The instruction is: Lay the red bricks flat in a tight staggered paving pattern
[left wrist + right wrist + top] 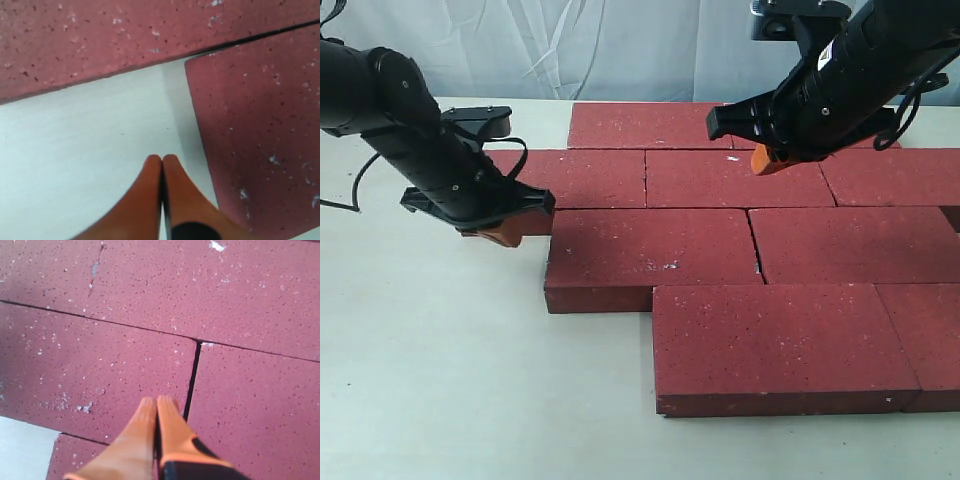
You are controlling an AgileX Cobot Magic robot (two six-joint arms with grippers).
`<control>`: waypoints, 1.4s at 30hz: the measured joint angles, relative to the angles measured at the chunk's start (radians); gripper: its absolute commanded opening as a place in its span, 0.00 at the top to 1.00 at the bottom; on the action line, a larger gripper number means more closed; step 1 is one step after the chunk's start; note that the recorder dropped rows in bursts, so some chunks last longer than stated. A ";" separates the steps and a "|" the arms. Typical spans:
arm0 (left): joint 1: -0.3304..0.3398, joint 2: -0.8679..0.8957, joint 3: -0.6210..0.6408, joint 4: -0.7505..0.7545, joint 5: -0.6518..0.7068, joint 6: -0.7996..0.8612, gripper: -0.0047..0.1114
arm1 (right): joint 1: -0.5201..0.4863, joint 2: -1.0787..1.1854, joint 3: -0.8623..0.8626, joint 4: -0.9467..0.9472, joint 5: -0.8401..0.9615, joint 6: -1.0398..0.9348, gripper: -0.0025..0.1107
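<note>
Pale counter (pixel 440 380) carries the red bricks (pixel 785 345) flat in staggered rows. Left gripper (pixel 503 233), beside a brick's end, and right gripper (pixel 772 161), over a seam, are both pressed together; an off-centre shove could skew a brick and open joints.

Pale tabletop (pixel 440 380), perhaps fabric backdrop (pixel 620 50)

a pale cream table (pixel 440 400) under even light; a wrinkled white backdrop (pixel 570 45) hangs behind it.
</note>
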 measured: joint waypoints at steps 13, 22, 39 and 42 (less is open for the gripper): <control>-0.061 0.068 0.002 -0.047 -0.014 0.008 0.96 | 0.000 0.000 0.000 0.005 -0.002 0.000 0.99; -0.061 0.068 0.002 -0.097 -0.034 0.070 0.96 | 0.000 0.000 0.000 0.005 -0.002 0.000 0.99; -0.061 0.011 -0.012 0.196 -0.002 -0.053 0.96 | 0.000 0.000 0.000 0.063 -0.002 -0.048 0.99; -0.061 -0.043 -0.016 0.269 0.002 -0.108 0.96 | 0.000 0.000 0.000 0.084 -0.002 -0.067 0.99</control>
